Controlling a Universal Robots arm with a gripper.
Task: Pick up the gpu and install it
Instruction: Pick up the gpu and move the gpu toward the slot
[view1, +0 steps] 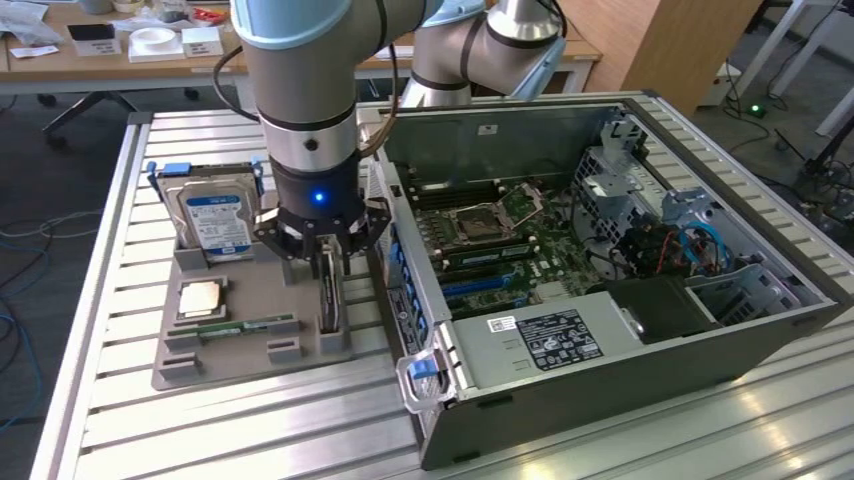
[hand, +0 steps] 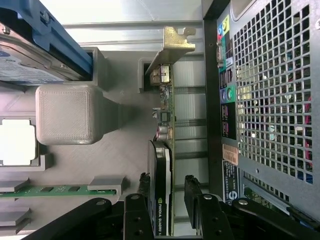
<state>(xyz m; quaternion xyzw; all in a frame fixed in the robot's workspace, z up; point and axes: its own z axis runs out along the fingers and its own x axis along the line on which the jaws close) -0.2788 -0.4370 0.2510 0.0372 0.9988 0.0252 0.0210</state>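
The black gripper (view1: 327, 265) hovers, jaws apart, straddling the thin black-faced gpu card (hand: 160, 175), propped on edge in a grey plastic tray (view1: 247, 290) for easy pinching.

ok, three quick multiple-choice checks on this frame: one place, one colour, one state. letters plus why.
1. Where is the gpu?
A) on edge in the gray holder beside the open case
B) seated inside the case
C) flat on the floor

2. What colour is the hard drive's label?
A) red
B) blue
C) yellow

3. The gripper is:
A) shut on the gpu
B) shut on nothing, above the case
C) open, a finger each side of the gpu

Answers:
1 A, the card stands in the holder's slot, outside the case.
2 B, the silver drive has a blue label.
3 C, the fingers straddle the card, not clamped.
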